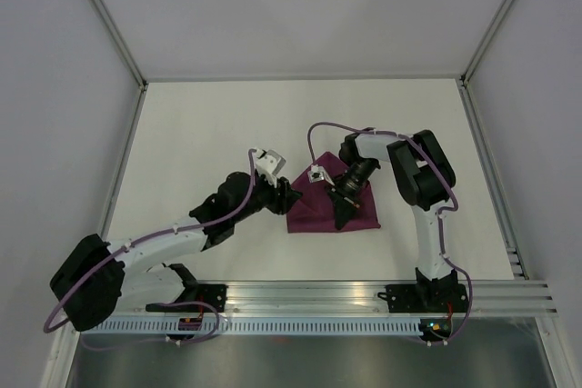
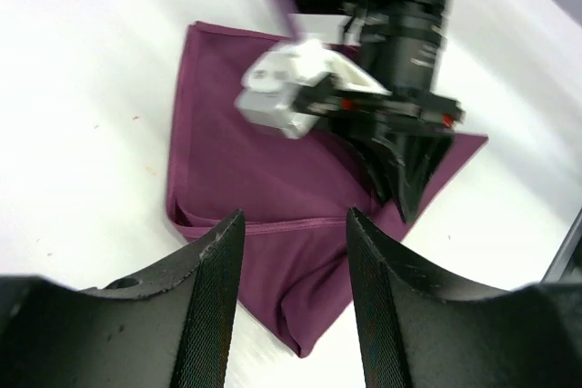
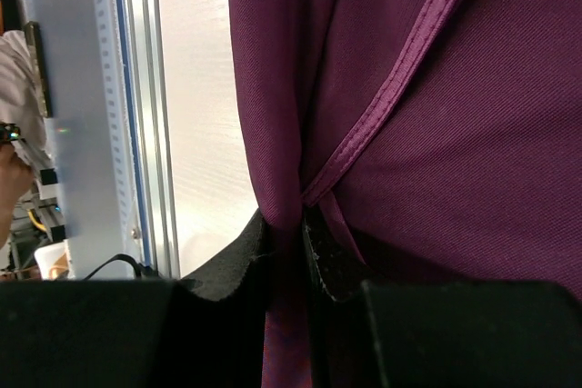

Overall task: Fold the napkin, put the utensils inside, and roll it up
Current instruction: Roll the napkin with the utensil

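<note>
The right fingers [image 3: 250, 256], closest in the right wrist view, are pressed onto a gathered fold of the purple napkin [image 3: 436, 134], pinching the cloth between them. A stitched hem [image 3: 400, 70] runs diagonally across the fabric above them. In the left wrist view the left fingers [image 2: 216, 288] stand spread with nothing between them, hovering over the napkin's near edge, where a doubled layer shows. Seen from above, the napkin lies partly folded on the white surface [image 1: 227, 124], roughly midway between the two arms. The right fingers are over its right half and the left fingers are just beside its left edge.
</note>
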Controlling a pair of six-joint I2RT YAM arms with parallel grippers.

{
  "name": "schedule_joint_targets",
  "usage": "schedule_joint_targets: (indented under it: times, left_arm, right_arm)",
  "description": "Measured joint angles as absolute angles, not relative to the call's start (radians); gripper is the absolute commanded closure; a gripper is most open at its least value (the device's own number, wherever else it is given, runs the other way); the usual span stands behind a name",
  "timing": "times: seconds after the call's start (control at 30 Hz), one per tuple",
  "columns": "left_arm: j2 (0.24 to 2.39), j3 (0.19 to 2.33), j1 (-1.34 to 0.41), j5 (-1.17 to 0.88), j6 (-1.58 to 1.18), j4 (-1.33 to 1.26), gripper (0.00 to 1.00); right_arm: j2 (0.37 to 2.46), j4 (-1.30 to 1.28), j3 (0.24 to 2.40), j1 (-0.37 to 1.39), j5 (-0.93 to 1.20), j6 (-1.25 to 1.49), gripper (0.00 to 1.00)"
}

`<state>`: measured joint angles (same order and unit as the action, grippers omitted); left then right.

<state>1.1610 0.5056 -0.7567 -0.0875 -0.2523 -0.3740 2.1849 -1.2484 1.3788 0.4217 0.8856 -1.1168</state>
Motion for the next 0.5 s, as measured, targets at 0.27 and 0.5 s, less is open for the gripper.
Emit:
schedule_joint_targets:
  times: [0.27,0.5]
  left_arm:
    - [1.229,0.514,-1.069,0.158,0.026,-0.378,0.45]
    - [1.517,0.64,-1.213,0.237,0.202,-0.372,0.42]
  right_arm:
    - [2.227,-1.298,1.413,0.411,0.892,-1.098,0.94]
    - [2.233,-1.301,1.415,0.406,0.895,-1.085,0.94]
